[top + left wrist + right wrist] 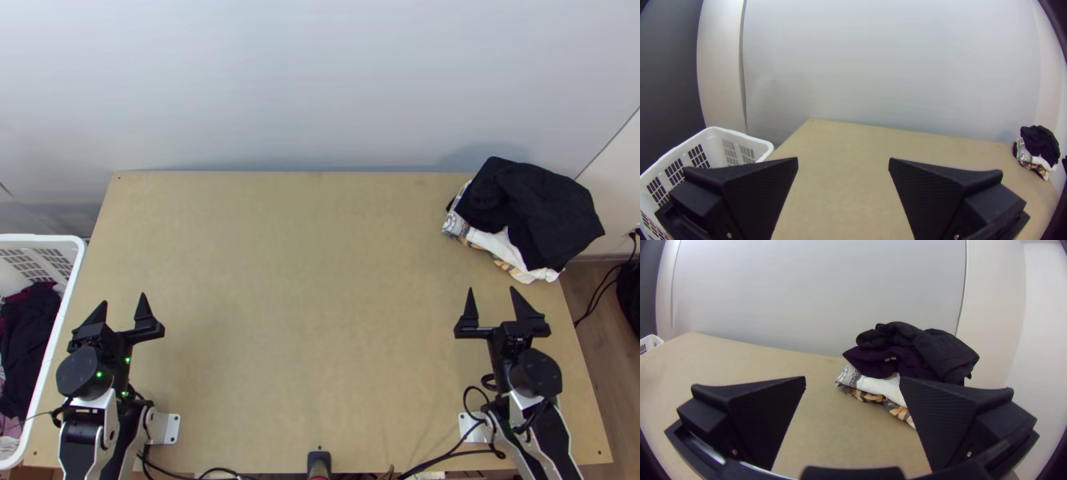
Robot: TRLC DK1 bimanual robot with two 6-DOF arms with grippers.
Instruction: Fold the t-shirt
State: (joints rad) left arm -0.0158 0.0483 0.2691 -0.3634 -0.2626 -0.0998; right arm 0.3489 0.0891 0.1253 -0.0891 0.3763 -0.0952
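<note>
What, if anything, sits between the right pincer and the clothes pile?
Nothing visible. The right pincer is open near the table's right side, and tabletop runs between it and the clothes pile at the far right corner.

A smooth, pale grey wall (pixel 320 88) rises behind the wooden worktop (pixel 320 272), which has a light tan surface, straight edges and small dark holes near its corners. At the right of the top view, a slanting dark seam separates that wall from a whiter wall (pixel 614 200), with brown wood-look floor (pixel 590 340) below. The left wrist view shows an off-white upright panel (pixel 720 58) beside a dark grey surface (pixel 666 84). Light spreads softly over the pale wall, with a faint shadow near the worktop's far right corner.
</note>
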